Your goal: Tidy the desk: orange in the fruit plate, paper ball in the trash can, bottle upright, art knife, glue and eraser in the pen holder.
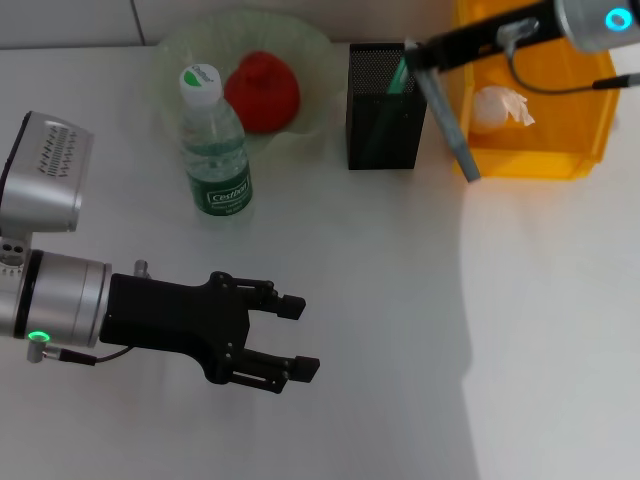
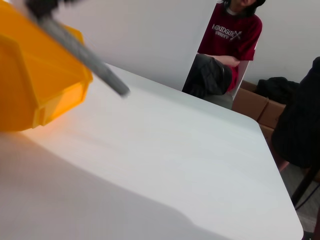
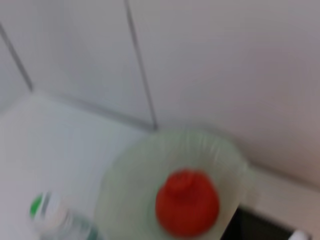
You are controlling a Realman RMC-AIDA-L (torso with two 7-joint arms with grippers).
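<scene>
Done: orange (image 1: 262,91) in fruit plate (image 1: 310,60), paper ball (image 1: 500,107) in trash can (image 1: 580,100), bottle (image 1: 213,145) upright. My right hand (image 1: 420,62) pinches the art knife (image 1: 447,125) beside the pen holder (image 1: 385,105). My left hand (image 1: 295,338) hovers spread over the worktop (image 1: 400,330). Glue and eraser: not visible.

The orange (image 1: 262,91), red-orange and round, sits in the pale green fruit plate (image 1: 300,45) at the far side of the worktop, and the clear bottle (image 1: 214,145) with white cap and green label stands upright just in front of the plate's near left edge. The black mesh pen holder (image 1: 385,108) stands right of the plate with a green item inside; a grey art knife (image 1: 446,118) hangs tilted beside it, gripped at its top end. The white paper ball (image 1: 500,106) lies in the yellow trash can (image 1: 560,90).
</scene>
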